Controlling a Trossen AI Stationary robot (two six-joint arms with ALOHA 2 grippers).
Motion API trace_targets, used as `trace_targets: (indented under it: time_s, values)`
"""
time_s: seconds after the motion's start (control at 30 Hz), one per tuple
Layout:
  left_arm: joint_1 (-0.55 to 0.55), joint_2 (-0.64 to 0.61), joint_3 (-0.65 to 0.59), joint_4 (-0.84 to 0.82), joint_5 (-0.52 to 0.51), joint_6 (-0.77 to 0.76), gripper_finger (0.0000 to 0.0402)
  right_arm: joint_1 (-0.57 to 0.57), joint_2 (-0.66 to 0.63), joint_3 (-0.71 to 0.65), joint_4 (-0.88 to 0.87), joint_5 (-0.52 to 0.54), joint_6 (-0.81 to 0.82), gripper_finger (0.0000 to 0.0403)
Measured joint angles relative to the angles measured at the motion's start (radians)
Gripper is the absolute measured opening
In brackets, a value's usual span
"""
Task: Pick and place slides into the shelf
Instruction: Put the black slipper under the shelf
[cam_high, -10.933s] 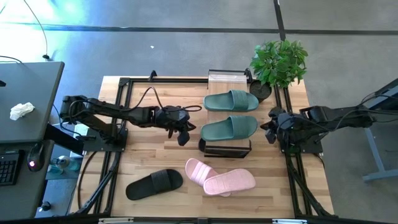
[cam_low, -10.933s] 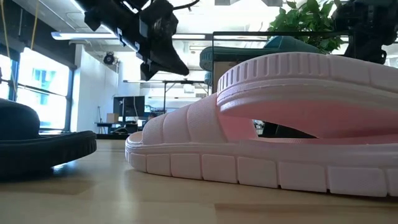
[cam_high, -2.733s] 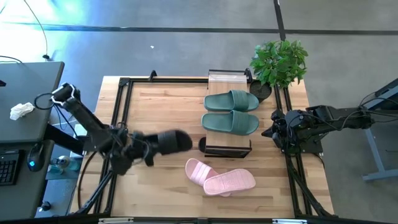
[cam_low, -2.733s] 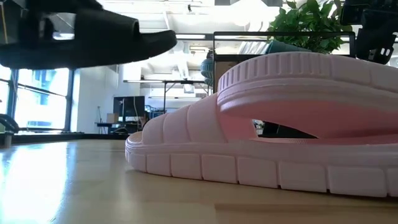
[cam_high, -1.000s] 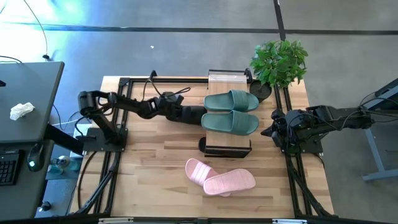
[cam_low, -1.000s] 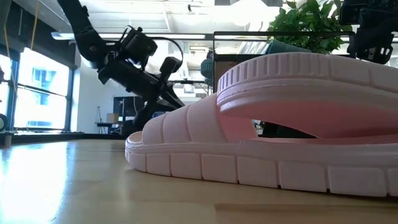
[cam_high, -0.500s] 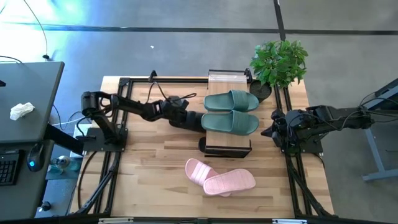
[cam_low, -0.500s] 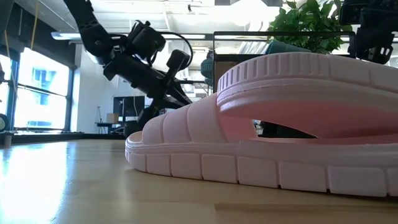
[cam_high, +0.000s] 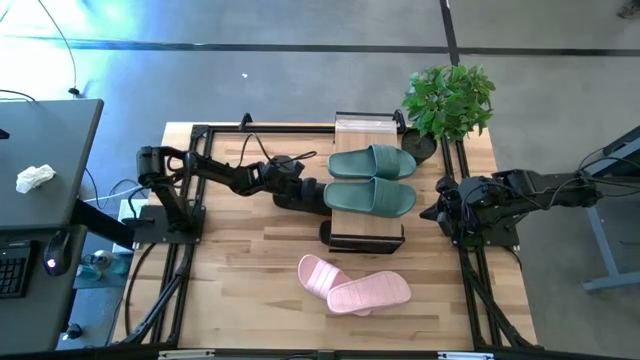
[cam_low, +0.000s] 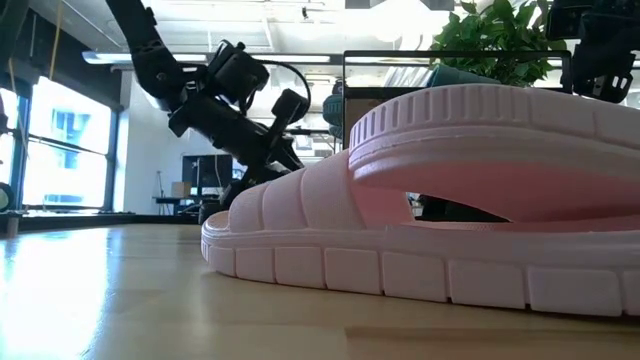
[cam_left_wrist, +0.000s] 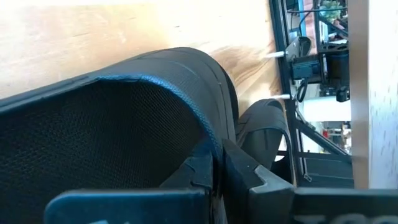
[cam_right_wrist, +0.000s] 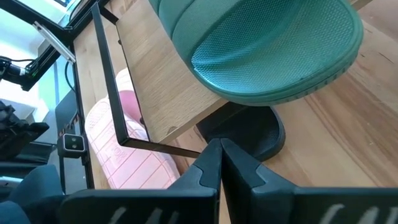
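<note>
Right now the left gripper (cam_high: 312, 193) is reaching across the table (cam_high: 240, 250) toward the left side of the shelf (cam_high: 366, 130), its fingers pinched together on a black slide (cam_left_wrist: 124, 124). From overhead that slide is mostly hidden under the arm and the shelf's top board; only a dark bit shows beside the gripper, low down and just at the shelf's edge. The left wrist view is filled with the slide's strap, and a second black slide (cam_left_wrist: 264, 134) lies just beyond it, under the light board.

Up on the top board sit the two green slides (cam_high: 370, 180), side by side, toes pointing to the right. At the near end of the shelf a dark sole (cam_right_wrist: 249, 134) pokes out from beneath the board, resting on the tabletop, with the toe of a green slide (cam_right_wrist: 267, 50) overhanging it.

The pink slides (cam_high: 355, 285) lie on the table in front of the shelf, one overlapping the other, well apart from either arm. From table height the nearer pink one (cam_low: 430, 200) takes up most of the picture, with the left arm angled down behind it.

The right gripper (cam_high: 438, 207) hangs just to the right of the shelf, fingers closed with nothing between them. A potted plant (cam_high: 450, 100) stands at the far right corner of the table.
</note>
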Motion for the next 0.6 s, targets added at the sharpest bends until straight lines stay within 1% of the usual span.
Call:
trace_targets:
  time_s: [0.1, 0.2, 0.37, 0.6]
  values:
    - [0.000, 0.000, 0.000, 0.002, -0.002, 0.003, 0.0007, 0.000, 0.000, 0.000, 0.000, -0.001, 0.000, 0.0000]
    - [0.001, 0.000, 0.000, 0.001, -0.001, 0.004, 0.0029, 0.000, 0.000, 0.000, 0.000, -0.002, 0.000, 0.0000]
    - [-0.001, 0.003, -0.002, -0.001, 0.000, 0.051, 0.0083, 0.000, 0.000, 0.000, 0.000, -0.003, 0.000, 0.0000]
    - [-0.001, 0.003, -0.002, 0.096, 0.009, 0.076, 0.0163, 0.000, 0.000, 0.000, 0.000, -0.007, -0.008, 0.0000]
